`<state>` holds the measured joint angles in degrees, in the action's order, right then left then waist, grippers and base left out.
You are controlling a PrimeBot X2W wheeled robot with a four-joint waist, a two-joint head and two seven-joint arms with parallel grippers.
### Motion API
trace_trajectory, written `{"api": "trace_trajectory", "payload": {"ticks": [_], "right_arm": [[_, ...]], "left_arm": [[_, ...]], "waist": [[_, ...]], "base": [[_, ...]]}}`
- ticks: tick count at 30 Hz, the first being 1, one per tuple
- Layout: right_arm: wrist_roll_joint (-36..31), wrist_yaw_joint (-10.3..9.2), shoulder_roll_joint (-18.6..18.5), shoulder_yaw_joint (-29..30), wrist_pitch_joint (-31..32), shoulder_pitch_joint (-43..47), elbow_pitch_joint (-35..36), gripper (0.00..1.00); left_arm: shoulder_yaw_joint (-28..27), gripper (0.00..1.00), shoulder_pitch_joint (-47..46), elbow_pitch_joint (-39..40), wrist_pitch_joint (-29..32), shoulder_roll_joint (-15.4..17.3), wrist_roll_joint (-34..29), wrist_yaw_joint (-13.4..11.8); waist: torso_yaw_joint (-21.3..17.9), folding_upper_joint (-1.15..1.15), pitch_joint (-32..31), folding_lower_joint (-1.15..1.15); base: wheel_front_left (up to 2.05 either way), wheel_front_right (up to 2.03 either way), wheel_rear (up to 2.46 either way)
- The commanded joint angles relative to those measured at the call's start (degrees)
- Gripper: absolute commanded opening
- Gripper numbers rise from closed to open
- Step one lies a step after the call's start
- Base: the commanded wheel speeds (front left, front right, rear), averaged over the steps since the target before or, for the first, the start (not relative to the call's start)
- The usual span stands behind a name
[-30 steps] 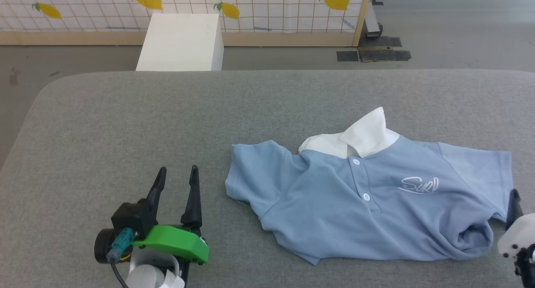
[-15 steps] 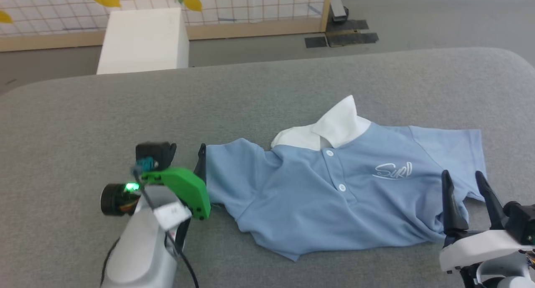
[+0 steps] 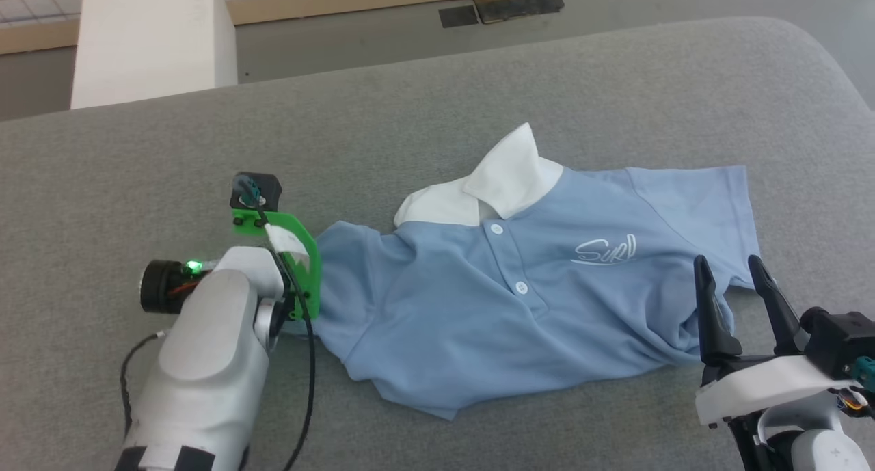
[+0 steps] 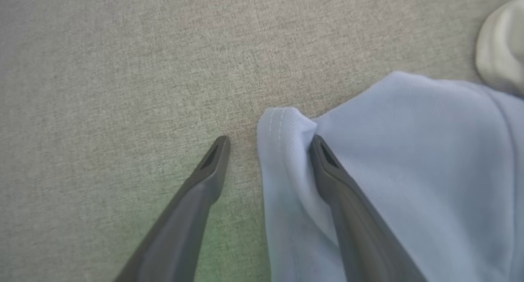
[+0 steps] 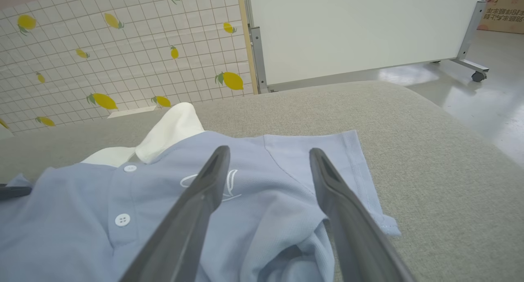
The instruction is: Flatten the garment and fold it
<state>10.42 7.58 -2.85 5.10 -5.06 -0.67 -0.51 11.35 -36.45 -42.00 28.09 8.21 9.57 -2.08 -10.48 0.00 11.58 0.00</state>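
R gripper [image 3: 726, 260] nearest, jaws wide apart, nothing held, tips over crumpled hem of garment [image 3: 519, 307]. L gripper [image 4: 270, 139] also spread wide, straddling sleeve edge: one finger on fabric, other on grey cushion [image 3: 410, 109]. Garment lies front up mid-cushion, collar on far side. White box [image 3: 147, 40] beyond, on floor.

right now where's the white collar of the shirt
In the head view the white collar sits at the far edge of the shirt, right of centre on the grey cushion, just beyond the top button.
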Motion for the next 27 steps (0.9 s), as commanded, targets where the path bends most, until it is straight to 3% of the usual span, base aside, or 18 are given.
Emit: {"api": "trace_trajectory", "payload": {"ticks": [1, 4, 5, 6, 8, 21, 27], "right_arm": [[0.5, -0.09, 0.0, -0.4, -0.4, -1.1, -0.2, 1.0], [0.9, -0.09, 0.0, -0.8, -0.6, -1.4, -0.6, 1.0], [1.1, -0.09, 0.0, -0.9, -0.6, -1.5, -0.6, 1.0], [1.2, -0.09, 0.0, -1.0, -0.6, -1.5, -0.7, 1.0], [1.6, -0.09, 0.0, -1.1, -0.7, -1.6, -0.8, 1.0], [-1.0, -0.09, -0.2, 0.8, -1.0, -2.8, 0.8, 1.0], [-1.1, -0.09, -2.1, 3.9, 1.0, -7.2, -1.7, 1.0]], "left_arm": [[0.4, 1.0, -0.7, -1.0, 1.8, 0.8, -0.5, -0.3], [1.1, 1.0, -0.8, -2.6, 6.5, 1.5, -0.5, 0.3], [1.3, 0.93, -0.7, -2.8, 7.6, 1.7, -0.5, 0.5], [1.7, 0.42, -0.6, -2.8, 8.9, 1.9, -0.6, 0.9], [2.1, 0.0, -0.4, -2.5, 10.5, 2.4, -0.8, 0.9], [-4.4, 0.0, 10.3, 11.9, -2.6, 3.6, 4.7, -3.0], [-7.2, 0.0, 19.2, 21.6, -3.2, 4.6, 6.6, -5.3]], "waist": [[-1.4, 0.0, 1.1, 0.0], [-1.8, 0.0, 1.2, 0.0], [-1.9, 0.0, 1.2, 0.0], [-1.9, 0.0, 1.2, 0.0], [-1.9, 0.0, 1.1, 0.0], [2.8, 0.0, -2.7, 0.0], [6.9, 0.0, -3.3, 0.0]], "base": [[0.0, 0.0, 0.0], [0.0, 0.0, 0.0], [0.0, 0.0, 0.0], [0.0, 0.0, 0.0], [0.0, 0.0, 0.0], [0.0, 0.0, 0.0], [0.0, 0.0, 0.0]]}}
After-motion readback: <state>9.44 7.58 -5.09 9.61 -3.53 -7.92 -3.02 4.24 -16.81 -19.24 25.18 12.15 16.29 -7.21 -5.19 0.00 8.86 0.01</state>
